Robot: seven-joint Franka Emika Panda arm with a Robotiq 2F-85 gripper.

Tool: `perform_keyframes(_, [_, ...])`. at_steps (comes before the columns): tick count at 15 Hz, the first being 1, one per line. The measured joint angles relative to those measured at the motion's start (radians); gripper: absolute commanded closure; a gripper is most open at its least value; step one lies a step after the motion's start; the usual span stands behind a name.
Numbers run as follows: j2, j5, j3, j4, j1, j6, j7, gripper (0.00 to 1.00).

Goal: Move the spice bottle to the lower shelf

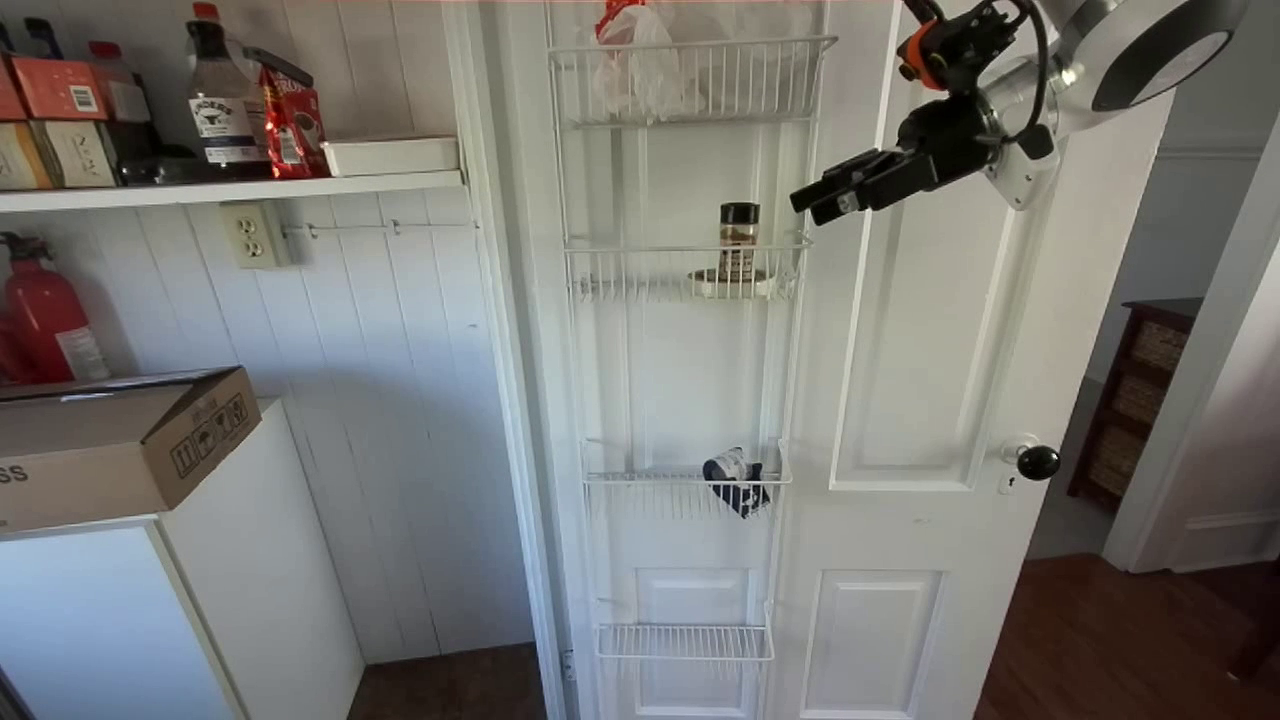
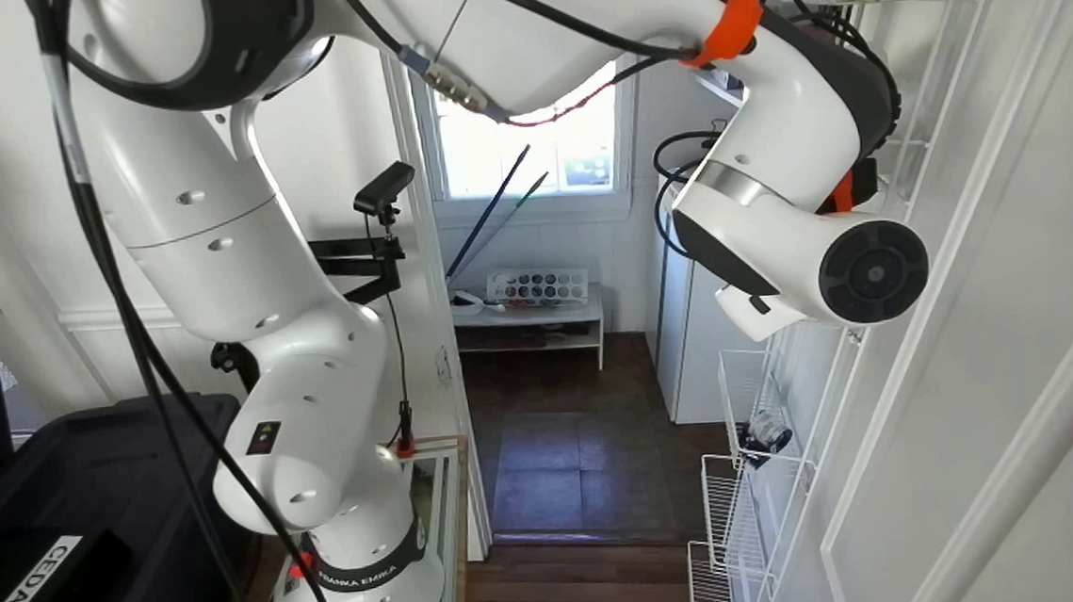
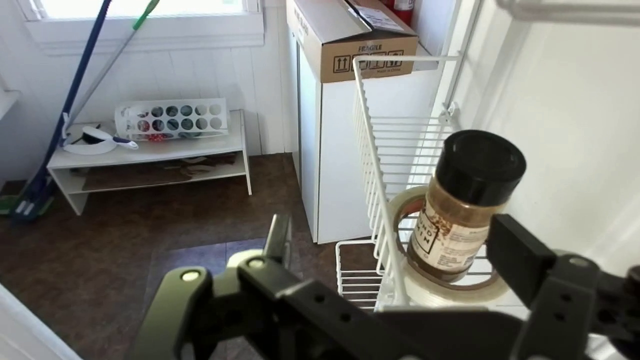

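1. There it stood: the spice bottle [image 3: 462,207], black cap up, upright on the rack's second tier [image 1: 650,248], its base set inside a pale roll of tape [image 3: 440,296].
2. Jaws wide apart, nothing between them! The gripper [image 3: 392,237] hung just right of the bottle in an exterior view, a sliver of daylight separating the two, though the wrist view had it overlapping the bottle's edge.
3. Tight quarters, this: tape all round the bottle's foot, and the tier's wire front running close beside the bottle.
4. Downstairs, one tier beneath the bottle, came the lower shelf [image 1: 640,480], and a dark bundle [image 1: 738,468] with white patches, too small to name, occupied the spot straight below the bottle.
5. Above the bottle and to its left, a plastic bag [image 1: 645,75] filled part of the top basket [image 1: 740,44].
6. Far left of the bottle and lower, a cardboard box [image 1: 130,445] sat on a white cabinet [image 1: 260,560]; well right and lower, a black doorknob [image 1: 1038,462].
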Motion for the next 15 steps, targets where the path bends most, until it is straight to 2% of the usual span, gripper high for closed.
perform_keyframes(5, [0.004,0.106,0.015,-0.024,0.007,0.008,-0.038,0.00])
perform_keyframes(10, [0.019,0.235,0.044,-0.042,0.028,0.068,-0.091,0.00])
perform_keyframes(15, [0.036,0.405,0.054,-0.043,0.044,0.112,-0.209,0.00])
